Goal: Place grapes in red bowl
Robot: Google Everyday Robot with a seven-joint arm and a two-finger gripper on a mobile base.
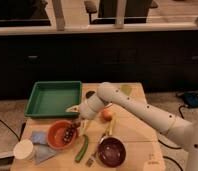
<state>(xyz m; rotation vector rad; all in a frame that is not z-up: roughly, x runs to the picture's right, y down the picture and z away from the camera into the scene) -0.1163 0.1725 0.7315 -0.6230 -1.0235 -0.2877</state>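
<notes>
The red bowl (58,135) sits at the front left of the wooden table. The grapes (69,133), a small dark cluster, lie at the bowl's right inner side. My gripper (78,123) hangs just above and to the right of the grapes, at the bowl's right rim, with the white arm reaching in from the right. I cannot tell whether the gripper touches the grapes.
A green tray (53,98) stands behind the bowl. An orange fruit (107,115), a long green vegetable (83,148), a maroon bowl (112,152) and a utensil (98,150) lie to the right. A white cup (24,149) and blue cloth (42,150) are at the front left.
</notes>
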